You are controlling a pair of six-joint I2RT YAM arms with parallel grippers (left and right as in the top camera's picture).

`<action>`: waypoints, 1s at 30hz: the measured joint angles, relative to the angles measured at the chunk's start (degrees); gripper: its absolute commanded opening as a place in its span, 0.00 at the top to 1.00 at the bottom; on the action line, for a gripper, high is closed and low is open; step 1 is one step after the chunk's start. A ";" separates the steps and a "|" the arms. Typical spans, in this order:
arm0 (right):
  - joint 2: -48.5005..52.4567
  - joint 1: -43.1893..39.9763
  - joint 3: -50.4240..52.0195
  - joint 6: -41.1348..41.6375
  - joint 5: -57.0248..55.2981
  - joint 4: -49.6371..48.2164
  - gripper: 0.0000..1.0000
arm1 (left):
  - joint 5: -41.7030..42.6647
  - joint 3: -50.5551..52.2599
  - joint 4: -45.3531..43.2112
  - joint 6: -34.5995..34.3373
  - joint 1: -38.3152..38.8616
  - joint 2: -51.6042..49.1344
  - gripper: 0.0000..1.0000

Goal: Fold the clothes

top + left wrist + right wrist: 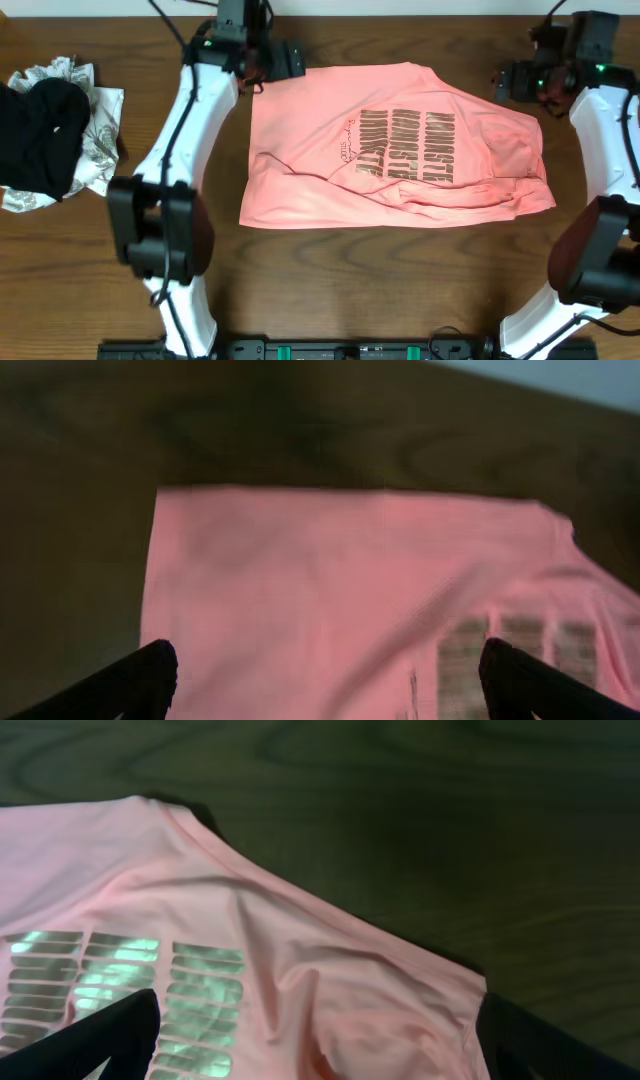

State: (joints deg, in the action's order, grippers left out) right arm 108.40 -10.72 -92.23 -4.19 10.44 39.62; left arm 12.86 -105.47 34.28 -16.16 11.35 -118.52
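Note:
The salmon-pink T-shirt [390, 150] lies partly folded in the middle of the table, with its dark block lettering [400, 145] facing up. My left gripper [283, 62] hovers at the shirt's far left corner, open and empty. In the left wrist view its fingers [325, 665] spread wide over the plain pink cloth [320, 580]. My right gripper [507, 82] hovers at the far right corner, open and empty. In the right wrist view its fingers [320, 1025] straddle the wrinkled edge of the shirt [300, 970] beside the lettering [130, 980].
A pile of other clothes, black [40, 130] on top of a white patterned one [95, 140], lies at the table's left edge. The wooden table [350, 280] shows bare in front of the shirt. The arm bases stand at the front left and front right.

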 measured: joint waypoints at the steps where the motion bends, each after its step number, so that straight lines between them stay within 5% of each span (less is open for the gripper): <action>1: 0.22 0.07 0.00 0.00 -0.17 0.04 0.01 | -0.61 -0.11 -1.07 0.13 0.00 -0.96 0.04; 13: 3.89 0.74 0.02 0.00 -1.57 5.57 0.01 | -8.09 -0.15 -9.44 7.69 -1.62 -11.28 0.04; 30: 4.96 2.01 0.02 -0.02 -2.75 5.99 0.01 | -5.01 -0.17 -11.74 16.46 -5.07 -18.16 0.05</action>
State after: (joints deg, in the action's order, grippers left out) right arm 113.36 -8.71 -92.20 -4.21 7.68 45.60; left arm 7.86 -105.65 22.55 0.30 6.28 -136.68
